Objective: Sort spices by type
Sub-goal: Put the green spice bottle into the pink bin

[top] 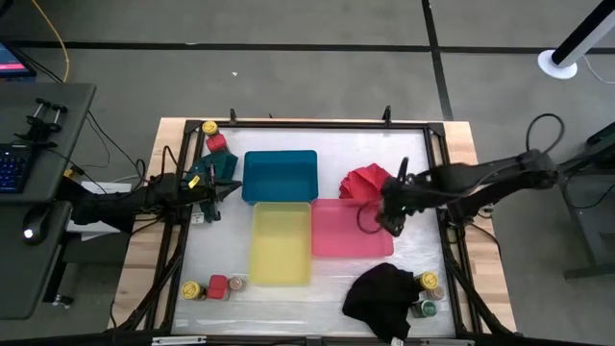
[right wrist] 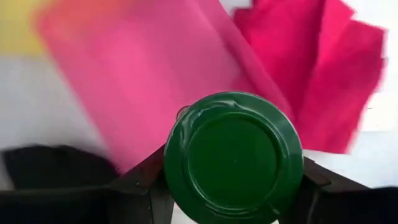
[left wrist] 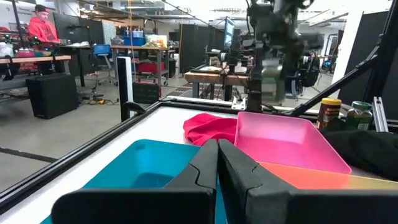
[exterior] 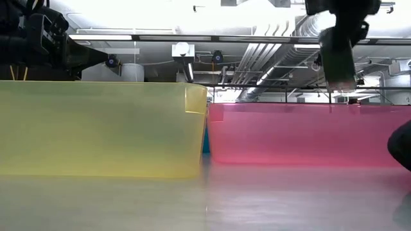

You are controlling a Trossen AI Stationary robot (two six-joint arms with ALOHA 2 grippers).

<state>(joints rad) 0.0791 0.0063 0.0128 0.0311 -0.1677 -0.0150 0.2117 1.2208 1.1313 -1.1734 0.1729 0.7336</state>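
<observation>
We've got the right gripper (top: 390,223) clamped around a small green-lidded spice jar (right wrist: 233,155), hanging over the right edge of the shallow pink plastic tray (top: 351,231), just beside the crumpled red cloth (top: 363,181). The left gripper (top: 219,192) sits pinched closed with nothing in it, well off to the left of the pink tray, next to the blue plastic tray (top: 280,175).

Our worry: the jar's right above the tray's rim, so letting go here could bounce it off the wall onto the cloth or table. Other jars wait near a black cloth (top: 380,298) just below the pink tray, so mixing types is easy too.
</observation>
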